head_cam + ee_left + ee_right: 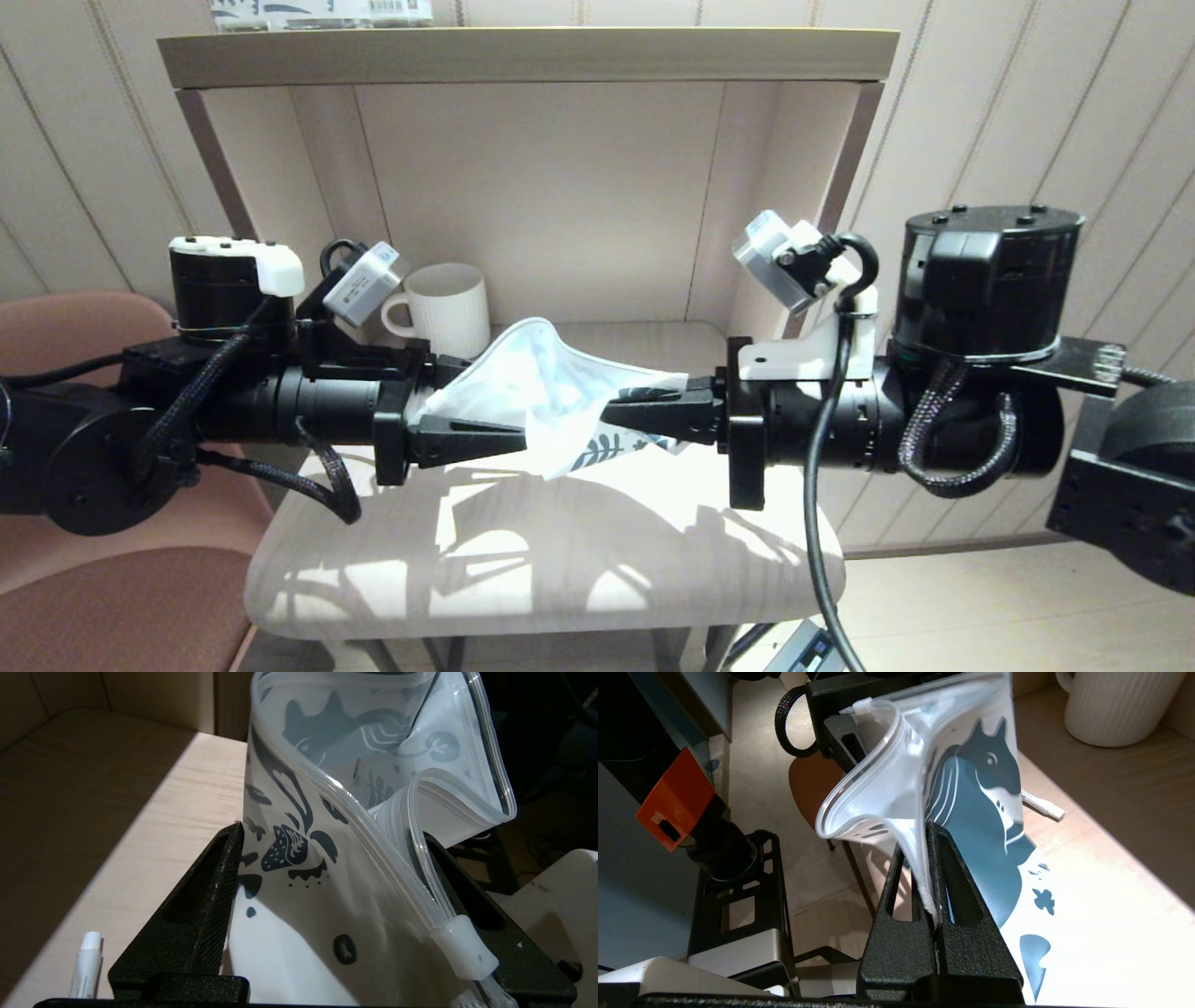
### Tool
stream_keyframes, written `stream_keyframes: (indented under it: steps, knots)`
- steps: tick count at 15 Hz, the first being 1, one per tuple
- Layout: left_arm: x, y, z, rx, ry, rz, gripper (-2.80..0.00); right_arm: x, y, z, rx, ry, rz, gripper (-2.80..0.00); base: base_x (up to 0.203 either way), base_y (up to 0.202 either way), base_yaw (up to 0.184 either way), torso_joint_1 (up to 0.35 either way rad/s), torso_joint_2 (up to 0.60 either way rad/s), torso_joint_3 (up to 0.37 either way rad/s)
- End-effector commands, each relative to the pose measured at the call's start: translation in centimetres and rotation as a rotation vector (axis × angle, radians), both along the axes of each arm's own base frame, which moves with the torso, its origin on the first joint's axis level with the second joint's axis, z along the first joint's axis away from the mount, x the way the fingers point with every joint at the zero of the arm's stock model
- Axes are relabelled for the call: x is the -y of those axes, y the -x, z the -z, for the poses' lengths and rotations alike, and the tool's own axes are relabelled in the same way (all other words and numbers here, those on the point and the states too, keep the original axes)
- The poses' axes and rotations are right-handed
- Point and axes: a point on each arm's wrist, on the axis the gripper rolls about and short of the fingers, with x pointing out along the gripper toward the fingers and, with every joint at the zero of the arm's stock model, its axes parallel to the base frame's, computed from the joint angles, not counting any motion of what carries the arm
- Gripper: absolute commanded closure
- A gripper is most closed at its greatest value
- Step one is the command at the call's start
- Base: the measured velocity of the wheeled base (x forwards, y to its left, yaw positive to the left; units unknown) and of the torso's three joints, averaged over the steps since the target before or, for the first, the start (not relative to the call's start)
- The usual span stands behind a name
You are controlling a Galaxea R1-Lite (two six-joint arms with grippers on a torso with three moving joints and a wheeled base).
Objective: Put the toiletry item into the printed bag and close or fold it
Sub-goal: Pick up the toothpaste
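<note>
The printed bag, a white pouch with blue-teal print, hangs in the air between my two grippers above the table. My right gripper is shut on one edge of the bag, with its fingertips pinching the plastic. The jaws of my left gripper stand wide open with the bag's other end between them. The bag's slider lies against one finger. The zip top gapes in a curve. The toiletry item, a thin white stick, lies on the table under the bag. The head view does not show it.
A white ribbed mug stands at the back left of the table, inside a shelf frame. A printed package lies on top of the shelf. A brown chair is at the left.
</note>
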Motion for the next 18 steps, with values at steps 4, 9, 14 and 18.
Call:
stream_keyframes:
  steps: [4, 9, 14, 18]
  knots:
    - [-3.9, -1.3, 0.9, 0.034, -0.016, -0.118, -2.80, 2.6, 1.6, -0.5, 0.029, -0.008, 0.029, 0.00, 0.000, 0.000, 0.000, 0.000, 0.00, 0.000]
    - [-6.2, -0.5, 0.0, 0.064, -0.008, -0.171, -2.80, 3.6, 2.1, 0.1, 0.047, 0.010, 0.047, 0.00, 0.000, 0.000, 0.000, 0.000, 0.00, 0.000]
    - [-5.6, -0.3, 2.3, 0.002, -0.034, -0.147, -2.80, 5.3, 0.9, 0.2, 0.067, 0.020, 0.119, 0.00, 0.000, 0.000, 0.000, 0.000, 0.00, 0.000]
    - [-5.2, -1.4, 3.9, -0.029, -0.059, -0.163, -2.80, 6.7, 0.4, -0.5, 0.082, 0.001, 0.110, 0.00, 0.000, 0.000, 0.000, 0.000, 0.00, 0.000]
